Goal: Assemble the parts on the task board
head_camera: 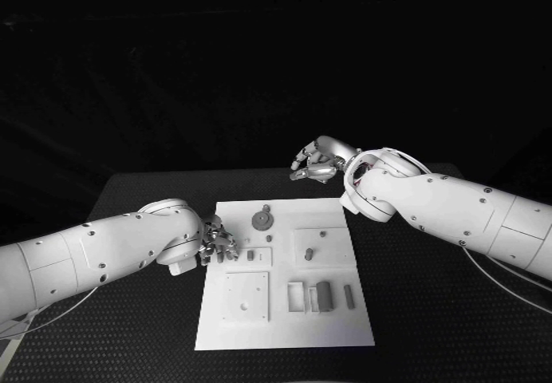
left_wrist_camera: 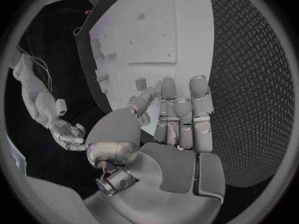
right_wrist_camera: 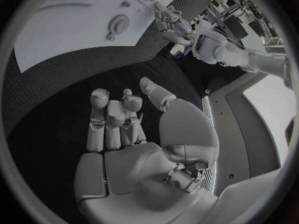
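Task board: you see the white task board [head_camera: 288, 319] lying flat in the middle of the black table [head_camera: 138, 199], long side running away from the robot.
Parts: a round disc part [head_camera: 265, 218] sits near the board's far edge; a small peg [head_camera: 309, 254] stands in the square recess on the right; an upright block [head_camera: 323, 294] and a thin bar [head_camera: 348, 296] stand near the slotted pockets closer to the robot; another small piece [head_camera: 250, 255] stands in the left recess.
Left hand: note the left hand [head_camera: 215, 243] at the board's left edge, just beside that left recess. In the wrist view its fingers [left_wrist_camera: 181, 112] are bent over the board's edge, holding a small piece between thumb and index finger.
Right hand: the right hand [head_camera: 315, 162] hangs beyond the board's far edge, well apart from the parts. Its fingers [right_wrist_camera: 109, 117] are loosely bent over the black mat and hold nothing.
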Controlling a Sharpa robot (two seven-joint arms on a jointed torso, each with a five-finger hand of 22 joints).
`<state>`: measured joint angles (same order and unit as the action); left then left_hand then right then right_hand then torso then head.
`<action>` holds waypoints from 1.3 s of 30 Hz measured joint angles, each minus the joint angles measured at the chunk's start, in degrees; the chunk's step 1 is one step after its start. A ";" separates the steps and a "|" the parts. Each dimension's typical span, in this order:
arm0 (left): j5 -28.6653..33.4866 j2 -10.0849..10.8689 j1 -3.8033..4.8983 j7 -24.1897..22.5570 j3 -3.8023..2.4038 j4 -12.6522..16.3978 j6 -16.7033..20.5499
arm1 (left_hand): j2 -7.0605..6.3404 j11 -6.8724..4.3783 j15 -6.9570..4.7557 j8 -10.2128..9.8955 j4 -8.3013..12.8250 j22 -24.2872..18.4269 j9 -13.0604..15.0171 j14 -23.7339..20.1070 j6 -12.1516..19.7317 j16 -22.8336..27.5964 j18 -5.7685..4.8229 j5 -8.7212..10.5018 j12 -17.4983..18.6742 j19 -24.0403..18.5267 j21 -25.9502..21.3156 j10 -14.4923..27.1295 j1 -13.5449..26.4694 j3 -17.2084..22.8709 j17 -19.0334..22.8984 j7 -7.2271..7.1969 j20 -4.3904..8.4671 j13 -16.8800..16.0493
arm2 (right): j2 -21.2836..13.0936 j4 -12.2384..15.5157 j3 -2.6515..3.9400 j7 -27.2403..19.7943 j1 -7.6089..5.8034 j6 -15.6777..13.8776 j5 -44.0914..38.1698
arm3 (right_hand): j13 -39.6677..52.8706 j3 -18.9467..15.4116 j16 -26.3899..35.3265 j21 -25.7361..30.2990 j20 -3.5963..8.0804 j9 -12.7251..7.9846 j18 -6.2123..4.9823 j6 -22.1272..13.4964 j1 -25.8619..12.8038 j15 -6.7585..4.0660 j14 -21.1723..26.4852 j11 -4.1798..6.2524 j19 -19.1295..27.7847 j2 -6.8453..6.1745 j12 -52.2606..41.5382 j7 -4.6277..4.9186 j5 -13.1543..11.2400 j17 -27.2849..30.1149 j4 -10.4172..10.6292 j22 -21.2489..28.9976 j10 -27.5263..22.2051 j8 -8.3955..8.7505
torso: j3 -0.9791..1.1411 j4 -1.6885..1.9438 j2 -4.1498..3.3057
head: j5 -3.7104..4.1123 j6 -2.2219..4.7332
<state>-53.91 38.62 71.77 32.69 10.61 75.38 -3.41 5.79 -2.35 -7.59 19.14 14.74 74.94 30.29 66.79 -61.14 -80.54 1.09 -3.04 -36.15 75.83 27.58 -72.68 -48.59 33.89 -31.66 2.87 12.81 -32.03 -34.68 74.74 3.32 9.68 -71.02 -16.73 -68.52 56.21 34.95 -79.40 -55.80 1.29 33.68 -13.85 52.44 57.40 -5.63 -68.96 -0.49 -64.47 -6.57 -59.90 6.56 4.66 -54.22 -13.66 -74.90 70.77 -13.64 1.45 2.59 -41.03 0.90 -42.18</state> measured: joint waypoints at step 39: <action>-1.73 0.19 0.01 0.08 0.06 0.62 -0.46 | -0.08 -0.13 -0.24 -0.28 0.23 -0.03 -0.06 0.06 -0.14 -0.18 -0.01 0.00 0.00 -0.03 0.00 -0.12 -0.09 0.41 -0.09 0.17 -0.02 0.00 | -0.03 0.01 0.00 0.02 0.05 0.13 0.03 | -0.01 0.00 0.00 0.00 0.11 -0.02 -0.01 0.02 0.00 0.01 0.01 -0.13 -0.13 0.00 0.00 -0.02 0.00 -0.03 0.00 -0.05 -0.13 0.00 | -0.03 0.02 0.02 | -0.02 -0.07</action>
<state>-55.63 38.81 71.78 32.77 10.66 76.00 -3.87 5.72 -2.48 -7.83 18.86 14.97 74.91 30.23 66.85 -61.28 -80.72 1.09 -3.04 -36.15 75.81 27.58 -72.80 -48.68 34.29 -31.75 3.04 12.79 -32.03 -34.71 74.75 3.32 9.70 -70.96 -16.60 -68.49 56.20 34.95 -79.40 -55.80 1.40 33.66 -13.86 52.45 57.40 -5.62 -68.95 -0.62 -64.61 -6.57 -59.90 6.54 4.66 -54.26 -13.67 -74.95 70.64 -13.64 1.42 2.61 -41.01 0.88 -42.25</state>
